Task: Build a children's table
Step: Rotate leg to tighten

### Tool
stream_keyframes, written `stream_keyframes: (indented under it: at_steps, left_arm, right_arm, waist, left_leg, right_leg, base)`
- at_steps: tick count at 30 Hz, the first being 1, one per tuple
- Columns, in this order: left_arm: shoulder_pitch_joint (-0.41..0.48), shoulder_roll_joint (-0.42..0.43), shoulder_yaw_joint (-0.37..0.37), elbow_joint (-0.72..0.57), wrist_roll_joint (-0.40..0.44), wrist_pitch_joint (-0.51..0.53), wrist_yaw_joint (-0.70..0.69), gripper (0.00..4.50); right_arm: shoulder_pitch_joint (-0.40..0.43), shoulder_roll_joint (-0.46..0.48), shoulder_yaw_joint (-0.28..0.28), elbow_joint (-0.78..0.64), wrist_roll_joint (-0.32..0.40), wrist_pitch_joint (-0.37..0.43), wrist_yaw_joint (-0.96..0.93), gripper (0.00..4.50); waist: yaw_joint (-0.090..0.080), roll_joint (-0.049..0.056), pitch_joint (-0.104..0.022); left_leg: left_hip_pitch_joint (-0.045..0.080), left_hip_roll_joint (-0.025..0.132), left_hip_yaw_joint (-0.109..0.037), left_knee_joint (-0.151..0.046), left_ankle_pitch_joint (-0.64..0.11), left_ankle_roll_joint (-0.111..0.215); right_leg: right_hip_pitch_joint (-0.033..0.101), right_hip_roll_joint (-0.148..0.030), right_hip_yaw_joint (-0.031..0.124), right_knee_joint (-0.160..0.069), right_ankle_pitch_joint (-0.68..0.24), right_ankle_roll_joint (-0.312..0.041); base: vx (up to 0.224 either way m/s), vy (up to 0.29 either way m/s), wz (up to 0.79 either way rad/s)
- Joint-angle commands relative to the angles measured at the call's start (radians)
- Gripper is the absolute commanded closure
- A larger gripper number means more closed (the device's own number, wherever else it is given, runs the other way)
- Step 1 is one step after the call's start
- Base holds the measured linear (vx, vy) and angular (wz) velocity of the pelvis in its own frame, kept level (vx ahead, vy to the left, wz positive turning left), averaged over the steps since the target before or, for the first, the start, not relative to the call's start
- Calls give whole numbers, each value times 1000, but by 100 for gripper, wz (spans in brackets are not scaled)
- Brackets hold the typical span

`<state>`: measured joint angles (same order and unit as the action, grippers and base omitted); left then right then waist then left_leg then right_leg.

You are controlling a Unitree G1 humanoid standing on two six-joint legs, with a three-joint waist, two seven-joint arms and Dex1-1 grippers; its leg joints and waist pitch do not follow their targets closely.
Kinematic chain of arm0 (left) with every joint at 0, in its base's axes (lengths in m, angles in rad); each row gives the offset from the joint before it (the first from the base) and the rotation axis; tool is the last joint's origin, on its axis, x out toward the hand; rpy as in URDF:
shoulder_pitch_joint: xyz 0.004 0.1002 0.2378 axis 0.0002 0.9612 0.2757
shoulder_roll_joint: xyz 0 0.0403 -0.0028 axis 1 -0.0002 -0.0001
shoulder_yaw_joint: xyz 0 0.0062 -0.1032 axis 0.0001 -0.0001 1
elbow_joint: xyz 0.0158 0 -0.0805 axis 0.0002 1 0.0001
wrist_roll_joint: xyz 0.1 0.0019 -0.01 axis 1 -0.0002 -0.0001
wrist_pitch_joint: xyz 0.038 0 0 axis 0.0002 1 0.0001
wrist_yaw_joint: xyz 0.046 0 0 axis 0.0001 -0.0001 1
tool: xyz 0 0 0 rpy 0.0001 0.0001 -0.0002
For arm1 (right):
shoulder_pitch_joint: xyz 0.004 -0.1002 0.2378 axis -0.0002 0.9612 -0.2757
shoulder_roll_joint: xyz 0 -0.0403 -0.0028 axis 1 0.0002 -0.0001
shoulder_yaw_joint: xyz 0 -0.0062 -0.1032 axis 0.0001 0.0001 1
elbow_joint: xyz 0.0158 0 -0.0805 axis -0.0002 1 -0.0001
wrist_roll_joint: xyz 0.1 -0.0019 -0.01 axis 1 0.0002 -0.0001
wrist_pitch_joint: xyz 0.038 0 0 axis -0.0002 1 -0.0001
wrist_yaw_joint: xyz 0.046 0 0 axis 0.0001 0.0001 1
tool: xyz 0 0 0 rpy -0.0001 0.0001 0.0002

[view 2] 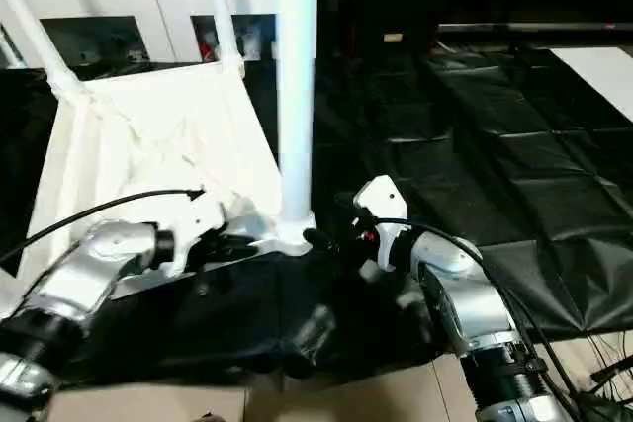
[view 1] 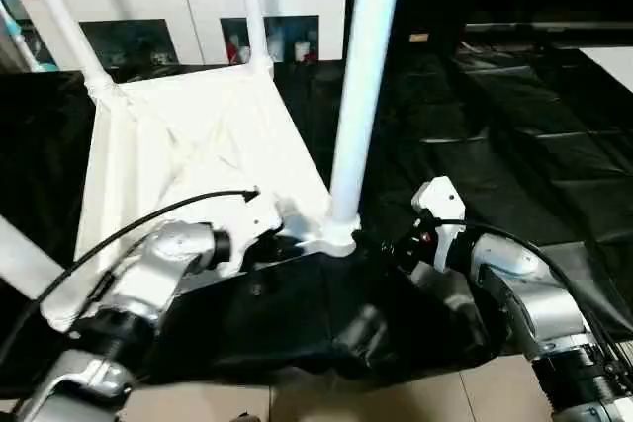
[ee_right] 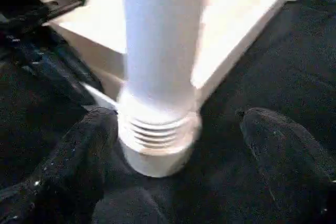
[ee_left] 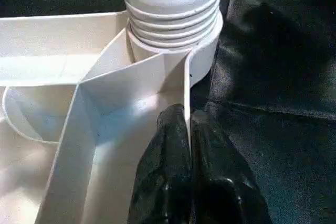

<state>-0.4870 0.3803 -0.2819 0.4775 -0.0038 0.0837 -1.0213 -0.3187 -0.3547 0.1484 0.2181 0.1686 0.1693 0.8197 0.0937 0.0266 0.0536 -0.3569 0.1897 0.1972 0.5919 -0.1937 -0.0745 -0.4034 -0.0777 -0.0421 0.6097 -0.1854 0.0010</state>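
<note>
the children's table (view 1: 188,160) lies upside down on the black-draped bench (view 1: 514,165), taking up the left and centre of the head views, ribbed underside up. three legs can be counted standing up from corner sockets: one at the upper left (view 1: 59,17), one at the upper middle (view 1: 252,7), and the big near one (view 1: 361,86) at centre. a fourth pale tube at the far left edge may be another leg; i cannot tell. the near leg's threads still show above its socket (ee_left: 173,30), so it looks not fully screwed home. most of the job seems done; seating that leg and turning the table upright remain.

the left pincer (ee_left: 189,145) is pinched closed on the thin rim wall just beside that socket. the right pincer (ee_right: 178,145) stands wide apart either side of the leg's threaded base, gripping nothing yet.
</note>
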Motion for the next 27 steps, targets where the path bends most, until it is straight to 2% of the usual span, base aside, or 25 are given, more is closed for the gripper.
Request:
stream_keyframes:
  at_steps: [1,3,4,5,6,7,9,15,17,21,22,27]
  left_arm:
    - [5,-28,-48,26,5,-28,-14,447]
    - [4,-24,-53,28,17,-26,-11,447]
    - [3,-23,-54,30,23,-25,-9,447]
    - [2,-23,-53,31,27,-25,-6,447]
    - [2,-23,-52,32,28,-25,-5,450]
    - [1,-25,-50,32,27,-22,-5,450]
    - [-1,-27,-48,32,28,-20,-4,450]
    - [-4,-33,-48,37,35,-23,3,450]
    - [-2,-34,-48,35,36,-22,1,450]
    - [-3,-34,-44,39,39,-25,-1,450]
    - [-4,-34,-43,41,40,-26,-2,450]
    - [-7,-32,-42,47,44,-30,-1,450]
  right_arm:
    - [-16,-1,6,-6,12,-17,17,36]
    - [-28,3,12,7,10,-14,24,36]
    - [-35,4,19,14,6,-15,32,36]
    - [-43,8,22,26,3,-13,32,36]
    - [-48,12,24,34,0,-12,32,20]
    - [-54,19,24,43,0,-10,30,10]
    - [-63,27,25,58,-7,-12,21,1]
    - [-92,52,21,112,-19,-18,-7,1]
    - [-101,57,22,133,-27,-27,-16,1]
    - [-115,71,14,166,-30,-50,-23,1]
    - [-119,74,14,174,-31,-55,-24,29]
    - [-128,85,15,202,-33,-72,-27,71]
  waist:
    - [-9,-12,-41]
    - [-10,-10,-39]
    - [-11,-14,-37]
    - [-11,-13,-37]
    - [-12,-11,-37]
    - [-12,-17,-35]
    - [-11,-13,-34]
    - [-11,-13,-34]
    - [-10,-12,-33]
    - [-12,-9,-30]
    - [-12,-9,-30]
    - [-11,-8,-29]
  left_leg:
    - [9,38,-20,-81,-272,40]
    - [6,39,-22,-84,-273,40]
    - [6,39,-22,-84,-279,41]
    - [5,38,-22,-85,-281,41]
    - [6,39,-23,-86,-286,39]
    - [7,39,-22,-86,-294,37]
    - [11,41,-21,-87,-298,35]
    - [5,42,-21,-89,-279,31]
    - [8,42,-20,-89,-287,30]
    - [3,43,-23,-92,-291,25]
    - [4,43,-23,-93,-293,25]
    - [4,44,-22,-94,-297,24]
  right_leg:
    - [30,-59,44,-90,-324,-170]
    - [30,-59,43,-89,-326,-169]
    - [29,-58,43,-91,-333,-167]
    - [30,-59,43,-90,-340,-167]
    - [28,-60,42,-92,-355,-166]
    - [25,-59,43,-95,-366,-164]
    - [22,-60,46,-95,-365,-168]
    - [24,-61,46,-90,-326,-183]
    - [22,-61,47,-93,-336,-182]
    - [24,-64,46,-93,-355,-177]
    - [23,-64,46,-93,-356,-176]
    - [23,-64,48,-96,-356,-177]
  base:
    - [0,0,0]
    - [0,0,0]
    - [0,0,0]
    - [0,0,0]
    - [0,0,0]
    - [0,0,0]
    - [0,0,0]
    - [0,0,0]
    - [0,0,0]
    - [0,0,0]
    - [0,0,0]
    - [0,0,0]
